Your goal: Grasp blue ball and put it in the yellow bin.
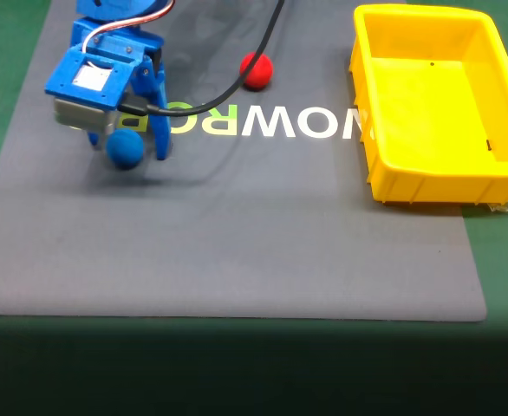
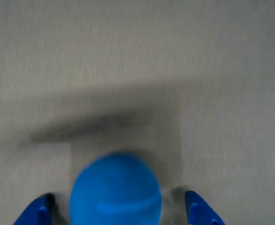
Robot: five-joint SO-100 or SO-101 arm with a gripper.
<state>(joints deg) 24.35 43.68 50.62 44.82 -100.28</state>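
Observation:
The blue ball [image 1: 125,148] lies on the grey mat at the left in the fixed view, between the two blue fingers of my gripper [image 1: 128,151], which reaches down over it. In the wrist view the blue ball [image 2: 115,188] fills the lower middle, and my gripper [image 2: 116,212] stands open, with a small gap between the ball and each fingertip [image 2: 36,213]. The picture is blurred by motion. The yellow bin [image 1: 384,152] stands far off at the right edge of the mat, with nothing inside.
A red ball [image 1: 257,71] lies on the grey mat [image 1: 237,251] behind the white and green lettering. A black cable [image 1: 228,91] runs from the arm across the mat's back. Green table surface surrounds the mat.

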